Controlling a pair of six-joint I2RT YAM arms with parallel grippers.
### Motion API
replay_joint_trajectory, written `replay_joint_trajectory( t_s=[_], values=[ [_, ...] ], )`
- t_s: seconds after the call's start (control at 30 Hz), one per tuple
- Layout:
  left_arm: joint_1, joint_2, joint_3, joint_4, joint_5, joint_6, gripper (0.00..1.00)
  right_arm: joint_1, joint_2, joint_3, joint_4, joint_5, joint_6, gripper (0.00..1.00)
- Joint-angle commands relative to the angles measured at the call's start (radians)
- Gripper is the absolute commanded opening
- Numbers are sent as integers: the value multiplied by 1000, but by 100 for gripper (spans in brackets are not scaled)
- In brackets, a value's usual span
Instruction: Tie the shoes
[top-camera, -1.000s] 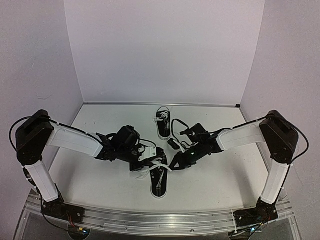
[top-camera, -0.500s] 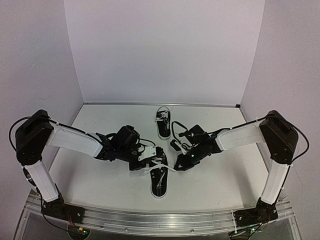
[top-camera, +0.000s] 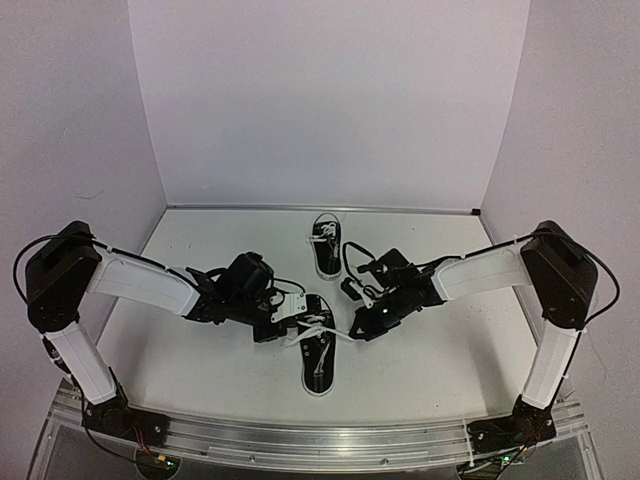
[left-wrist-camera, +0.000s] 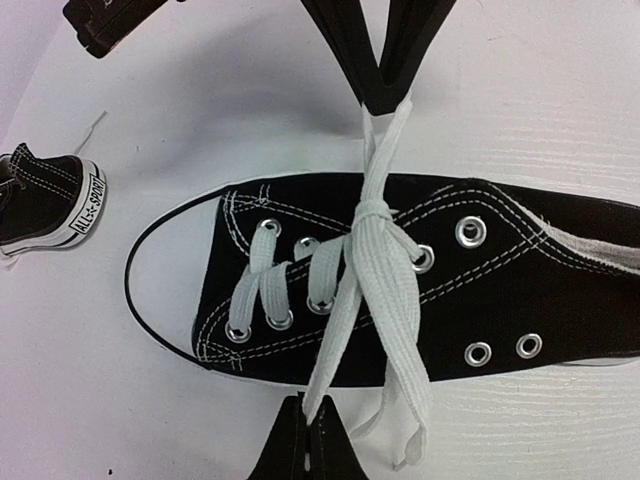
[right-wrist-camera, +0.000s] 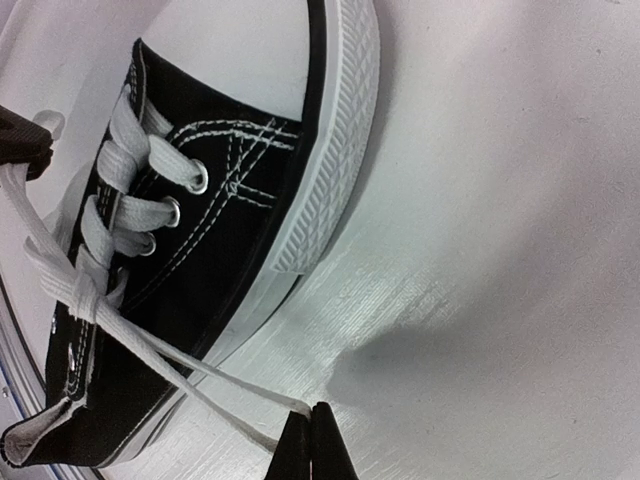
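table (top-camera: 450, 360): white, walled on three sides. the left arm (top-camera: 140, 285) and right arm (top-camera: 480, 275) both reach inward and meet over the near shoe (top-camera: 318, 365), which lies mid-table toward the front edge. the far shoe (top-camera: 326, 245) lies well apart from it, close to the back wall.

left gripper (left-wrist-camera: 308, 420): fingers pressed together, pinching one strand of the white lace (left-wrist-camera: 375, 270) at the shoe's side. right gripper (right-wrist-camera: 307, 425): fingers pressed together on the other strand, which runs taut from the shoe to its tips.

top view: shows both arms and both shoes, but the fingertips are too small to judge. the left wrist view shows a single crossed knot over the tongue, the metal eyelets, and the right gripper's tips clamped on the lace across the shoe. the right wrist view alone shows the ribbed white sole edge.
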Motion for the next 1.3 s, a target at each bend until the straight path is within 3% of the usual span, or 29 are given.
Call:
replay_joint_trajectory(
  t_s=[0.0, 0.77, 1.03, 1.27],
  values=[
    [36, -65, -13, -6, -74, -16, 0, -14, -37, -9, -89, 88, -25, 0],
    [53, -125, -78, 47, -47, -27, 0, -47, -94, -50, -105, 94, -35, 0],
    [54, -62, -11, 11, -19, -30, 0, -44, -62, -45, -71, -44, -25, 0],
    [53, -78, -3, 12, 14, -69, 10, -37, -120, -25, -46, -115, -12, 3]
  ],
)
